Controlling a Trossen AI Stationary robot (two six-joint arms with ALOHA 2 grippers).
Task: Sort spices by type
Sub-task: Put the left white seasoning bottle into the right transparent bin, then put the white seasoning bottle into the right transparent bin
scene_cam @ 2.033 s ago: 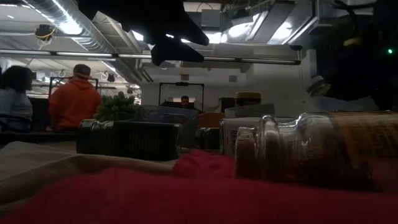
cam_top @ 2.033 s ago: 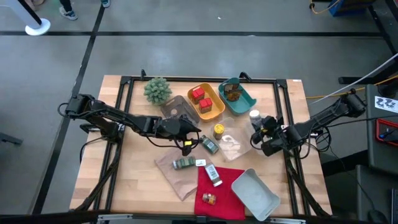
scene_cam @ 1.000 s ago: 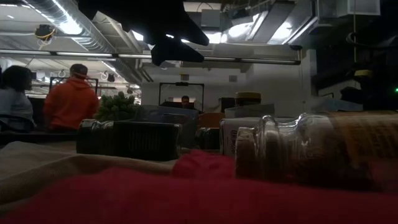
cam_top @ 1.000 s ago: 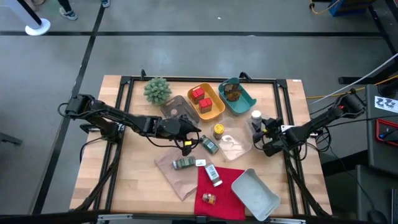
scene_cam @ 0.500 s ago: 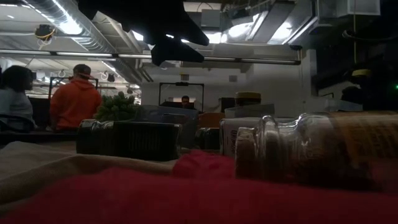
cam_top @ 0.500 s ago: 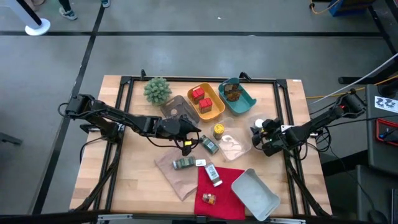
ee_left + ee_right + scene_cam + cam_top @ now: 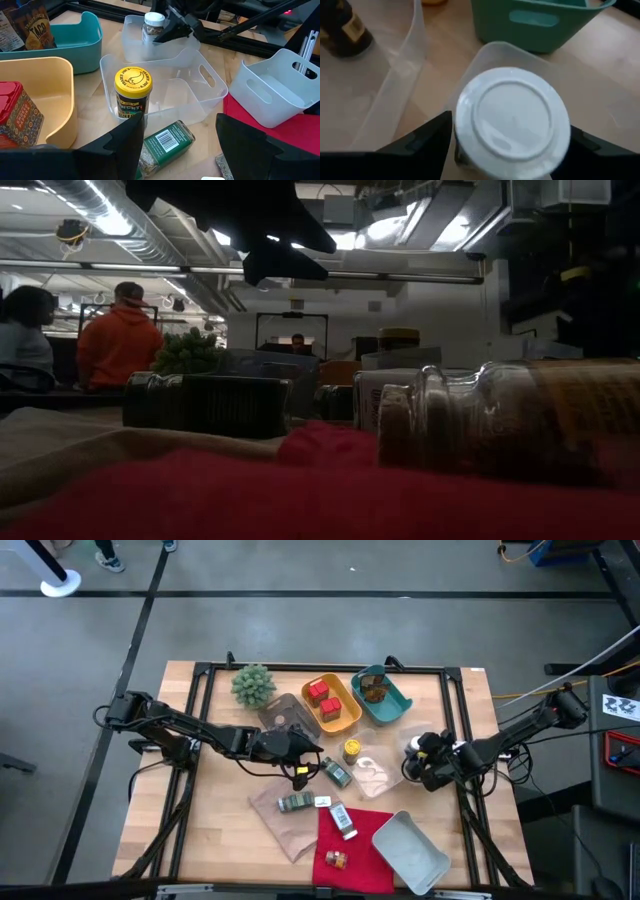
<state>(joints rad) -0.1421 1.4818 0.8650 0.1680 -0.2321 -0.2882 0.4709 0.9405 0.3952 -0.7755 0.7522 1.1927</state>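
1. The wooden table (image 7: pixel 215 830) stood on a grey floor; in the low view a person in an orange top showed far behind it.
2. The right gripper (image 7: pixel 421 755) was over the white-capped jar (image 7: pixel 153 27), which stood upright in a small clear tray (image 7: pixel 131 37) beside the teal bin (image 7: pixel 398 700). In the right wrist view the white cap (image 7: pixel 512 116) filled the space between the two fingers, which stood spread on either side of it. The pictures did not show whether the pads touched the jar, so it looked straddled, not yet gripped or else just released.
3. To do this step well, the gripper would probably need to stay centred on the cap and move straight along the jar's axis, so that neither finger tipped the jar against the tray wall.
4. The left gripper (image 7: pixel 175 145) hung released above the table's middle, its fingers wide apart and holding nothing, near the yellow-capped jar (image 7: pixel 133 95) standing in the larger clear tray (image 7: pixel 210 87).
5. A green jar (image 7: pixel 165 147) lay on its side just beside that tray, unsorted.
6. Two red tins (image 7: pixel 324 700) sat in the yellow bin (image 7: pixel 345 718).
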